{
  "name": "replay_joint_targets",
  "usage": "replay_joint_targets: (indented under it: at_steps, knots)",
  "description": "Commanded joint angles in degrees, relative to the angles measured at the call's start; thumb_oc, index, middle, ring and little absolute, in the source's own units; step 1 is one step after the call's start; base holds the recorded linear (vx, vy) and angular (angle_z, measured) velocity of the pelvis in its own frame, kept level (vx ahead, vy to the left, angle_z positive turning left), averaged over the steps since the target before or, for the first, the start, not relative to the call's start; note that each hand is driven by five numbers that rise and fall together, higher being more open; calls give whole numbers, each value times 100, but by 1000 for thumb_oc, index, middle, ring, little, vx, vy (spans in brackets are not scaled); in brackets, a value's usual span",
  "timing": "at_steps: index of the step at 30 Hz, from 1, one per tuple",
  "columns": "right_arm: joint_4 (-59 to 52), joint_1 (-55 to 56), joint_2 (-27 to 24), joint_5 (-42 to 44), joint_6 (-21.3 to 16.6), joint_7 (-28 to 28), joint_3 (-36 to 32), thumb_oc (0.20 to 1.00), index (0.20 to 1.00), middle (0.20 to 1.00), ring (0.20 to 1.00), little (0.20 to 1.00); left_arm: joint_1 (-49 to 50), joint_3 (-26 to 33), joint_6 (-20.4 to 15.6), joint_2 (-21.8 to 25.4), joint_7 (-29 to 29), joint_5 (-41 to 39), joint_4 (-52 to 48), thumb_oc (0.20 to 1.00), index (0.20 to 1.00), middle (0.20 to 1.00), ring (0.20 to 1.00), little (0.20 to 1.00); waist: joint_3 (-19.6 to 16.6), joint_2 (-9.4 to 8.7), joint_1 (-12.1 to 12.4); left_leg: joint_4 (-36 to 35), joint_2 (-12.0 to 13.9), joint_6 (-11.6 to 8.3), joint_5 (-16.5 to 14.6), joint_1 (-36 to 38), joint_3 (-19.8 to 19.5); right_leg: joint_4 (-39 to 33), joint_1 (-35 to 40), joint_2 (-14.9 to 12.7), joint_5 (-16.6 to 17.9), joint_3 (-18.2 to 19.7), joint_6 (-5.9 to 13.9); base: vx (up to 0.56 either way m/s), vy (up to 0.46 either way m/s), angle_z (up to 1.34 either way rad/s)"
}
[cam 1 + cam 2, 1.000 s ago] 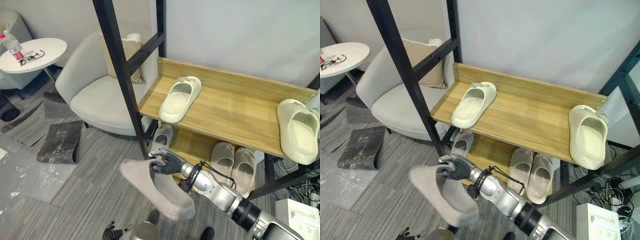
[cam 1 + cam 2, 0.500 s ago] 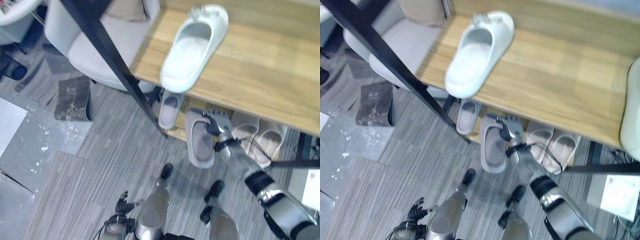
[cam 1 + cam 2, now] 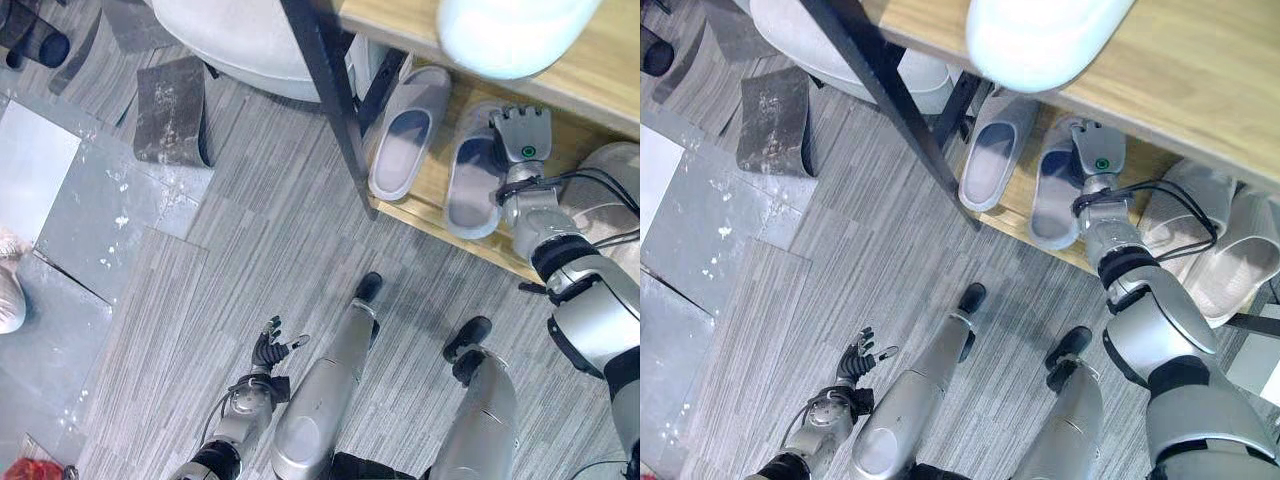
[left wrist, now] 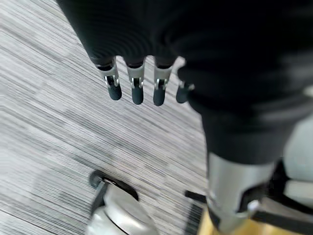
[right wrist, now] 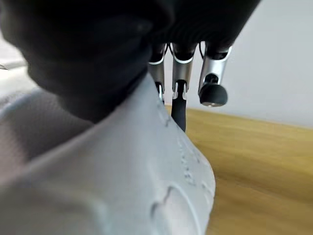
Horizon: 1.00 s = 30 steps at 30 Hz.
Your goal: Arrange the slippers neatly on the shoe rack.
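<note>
**Right hand at the toe of a grey slipper on the lower shelf**

The right hand (image 3: 522,135) reaches under the upper shelf (image 3: 610,75) of the shoe rack and lies over the far end of a grey slipper (image 3: 472,185). That slipper rests on the lower shelf (image 3: 1015,205), its heel end hanging slightly past the front edge toward the floor. From the head cameras the back of the hand faces up and the fingers bend down, gripping the slipper near the toe. In the right wrist view the fingers (image 5: 213,81) point out past the pale slipper surface (image 5: 127,186), with wooden shelf board beyond them; they look extended, not curled round anything, though the thumb is hidden.

Just beside this slipper, on the side away from the right arm, a second grey slipper (image 3: 408,135) lies on the same shelf, roughly parallel and close without clearly touching. On the arm's other side sit two beige slippers (image 3: 1220,240), partly covered by the forearm. A white slipper (image 3: 1045,35) lies on the upper shelf above the hand, its end overhanging the front edge.

The left hand (image 3: 270,350) hangs low over the grey striped floor (image 3: 250,230), well apart from the rack, fingers loosely spread and holding nothing. Its wrist view shows the fingertips (image 4: 137,93) straight, side by side.
</note>
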Motion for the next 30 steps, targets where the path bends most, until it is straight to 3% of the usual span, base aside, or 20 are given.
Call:
replay_joint_targets:
  at_steps: [1, 3, 5, 9, 14, 20, 22, 23, 30]
  knots:
    - [-74, 104, -129, 73, -32, -148, 182, 200, 200, 200, 200, 200, 184, -169, -25, -138, 34, -58, 148, 1000, 1000, 1000, 1000, 1000, -300, -35, 139, -80, 342, 17, -457, 267, 53, 66, 308, 200, -618, 128, 75, 34, -7, 5]
    - [303, -32, -48, -63, 143, -103, 318, 200, 200, 200, 200, 200, 168, -193, -40, -163, 36, -103, 232, 1000, 1000, 1000, 1000, 1000, -269, -35, 191, -118, 317, 23, -448, 285, 26, 96, 298, 200, -641, 145, 73, 39, -13, -1]
    - [651, -80, -2, -172, 361, -8, 390, 1000, 1000, 1000, 1000, 1000, 129, -233, -52, -182, 79, -88, 222, 1000, 1000, 1000, 1000, 1000, -245, -18, 217, -134, 309, 26, -449, 311, -6, 135, 324, 179, -671, 145, 67, 23, -14, 2]
    - [1154, -130, 76, -187, 691, 162, 264, 1000, 1000, 1000, 1000, 1000, 69, -229, -30, -155, 165, -112, 53, 1000, 1000, 1000, 1000, 1000, -219, 19, 185, -113, 279, 29, -457, 309, -35, 190, 334, 171, -696, 167, 45, 13, -10, 4]
    - [1135, -199, -29, 372, 602, 73, -259, 1000, 1000, 1000, 1000, 1000, 95, -180, 19, -119, 189, 7, 65, 1000, 1000, 1000, 1000, 1000, -217, 50, 57, -128, 320, 37, -469, 408, -5, 163, 389, 199, -692, 209, 33, 9, -6, 1]
    - [339, -228, -35, 1181, 293, -291, -763, 1000, 1000, 1000, 1000, 1000, 35, -130, 109, -235, 198, 55, 455, 1000, 1000, 1000, 1000, 1000, -216, -37, -213, -360, 467, 12, -474, 809, 115, -123, 678, 290, -606, 258, 51, 20, -19, -8]
    - [217, -215, -19, 1205, 277, -302, -785, 1000, 1000, 1000, 1000, 1000, 27, -116, 112, -254, 197, 39, 507, 1000, 1000, 1000, 1000, 1000, -216, -42, -238, -407, 483, 7, -473, 890, 125, -168, 733, 300, -590, 258, 56, -18, 6, -12]
    - [112, -194, -7, 1250, 258, -373, -851, 1000, 1000, 1000, 1000, 1000, -1, -118, 112, -269, 188, 50, 545, 1000, 1000, 1000, 1000, 1000, -216, -50, -280, -504, 457, -1, -288, 859, 115, -302, 739, 280, -408, 216, 22, -55, 18, -19]
    - [-1282, 176, 150, 1227, 144, -431, -1177, 1000, 1000, 1000, 1000, 1000, -60, -33, 116, -423, 203, 75, 772, 1000, 1000, 1000, 1000, 1000, -216, -121, -486, -677, 517, -19, -306, 1197, 204, -493, 1043, 326, -370, 237, 46, -1, -7, -9]
